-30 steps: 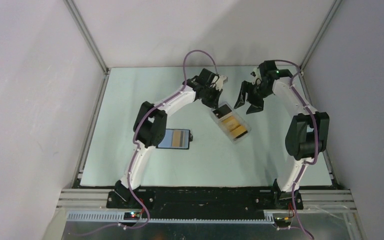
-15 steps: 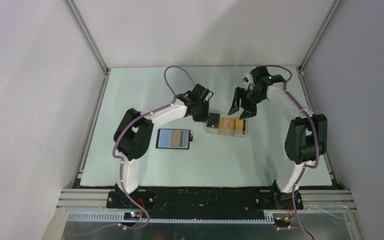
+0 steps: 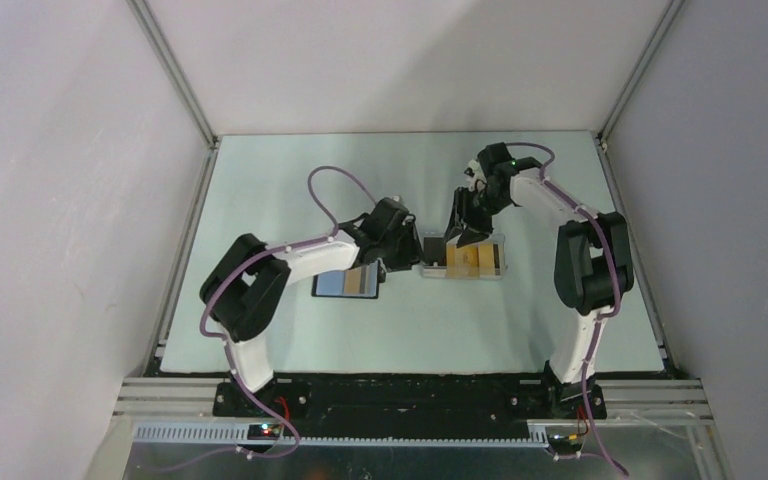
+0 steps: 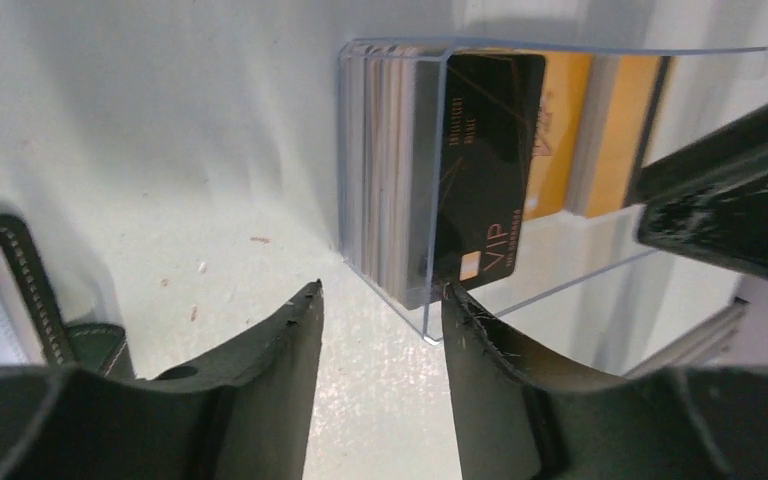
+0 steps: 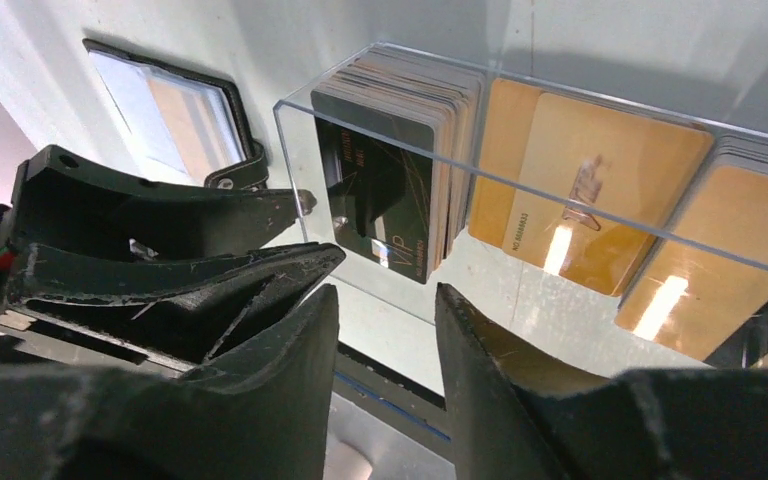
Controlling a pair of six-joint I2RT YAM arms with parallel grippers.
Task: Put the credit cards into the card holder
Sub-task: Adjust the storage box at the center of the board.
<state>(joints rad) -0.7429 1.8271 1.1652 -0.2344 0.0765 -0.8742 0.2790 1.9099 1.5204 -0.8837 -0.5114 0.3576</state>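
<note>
Both end effectors stand partly open, gripping nothing: left end effector (image 4: pixel 380 300) at the tray (image 4: pixel 600 49) corner, right end effector (image 5: pixel 385 300) above it. We count three groups of cards (image 5: pixel 600 170) in one clear tray, one group fronted by a black card (image 4: pixel 485 170). One holder (image 3: pixel 345 285) lies open on the counter (image 3: pixel 410 330) nearby.

1. The left arm (image 3: pixel 305 257) rises from its base, bends at an elbow out to the left, and runs its forearm rightward, low over the middle of the worktop (image 3: pixel 290 180).
2. The left gripper (image 4: pixel 380 300) points right, its jaws apart with a clear gap and nothing between them.
3. The right arm (image 3: pixel 585 250) climbs straight up from its base, then arches back to the left.
4. The right gripper (image 5: pixel 385 290) tips downward, jaws slightly parted and empty.
5. The two grippers face each other, close but not touching.
</note>
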